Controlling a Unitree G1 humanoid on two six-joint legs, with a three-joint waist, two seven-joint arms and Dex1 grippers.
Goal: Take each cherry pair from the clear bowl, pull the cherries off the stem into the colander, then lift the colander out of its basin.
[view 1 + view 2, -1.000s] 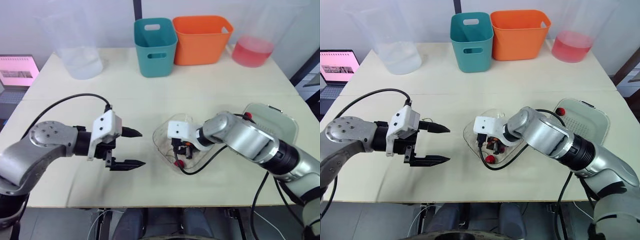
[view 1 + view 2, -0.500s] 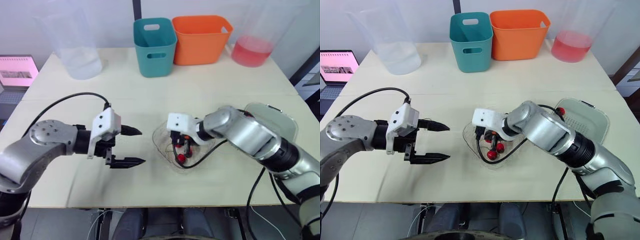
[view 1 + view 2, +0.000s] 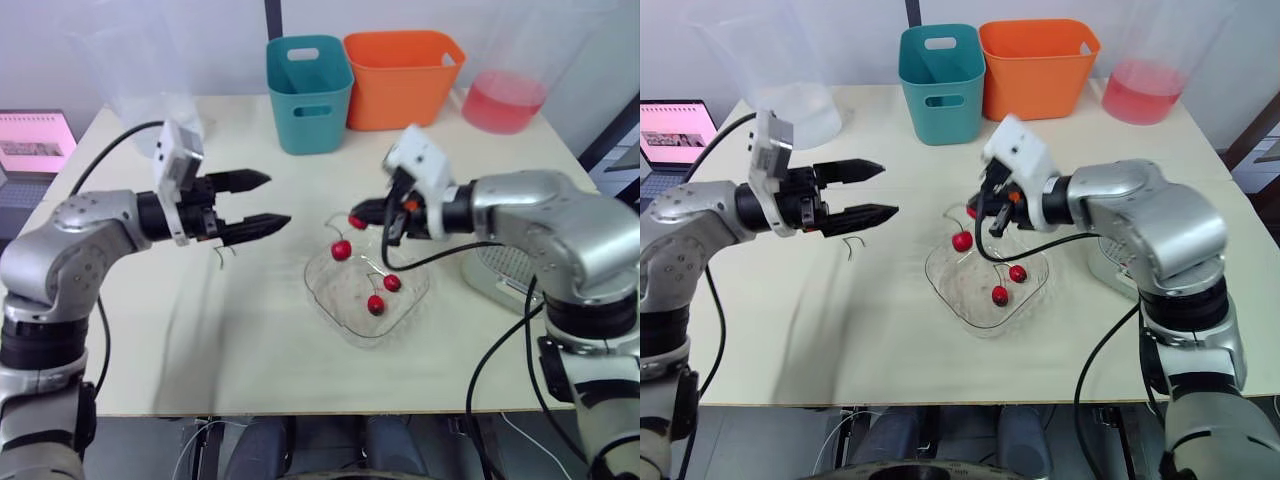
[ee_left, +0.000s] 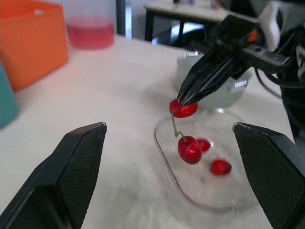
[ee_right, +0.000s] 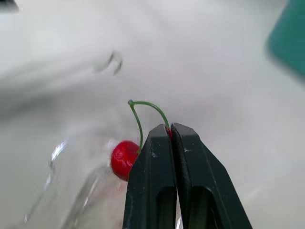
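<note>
Tabletop (image 3: 250, 335); right claw (image 5: 170, 127) tight on cherry pair (image 3: 341, 250)

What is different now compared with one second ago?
The right gripper, down in the clear bowl before, has risen, shut on a cherry pair that hangs above the bowl. The left gripper has also risen, open as before. The bowl, teal bin and orange bin have not moved.

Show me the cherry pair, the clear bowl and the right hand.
cherry pair (image 4: 189, 149), left wrist view, on the hanging cherry.
clear bowl (image 3: 958, 300), right eye view, on its bare left wall.
right hand (image 5: 170, 129), right wrist view, between its fingertips.
</note>
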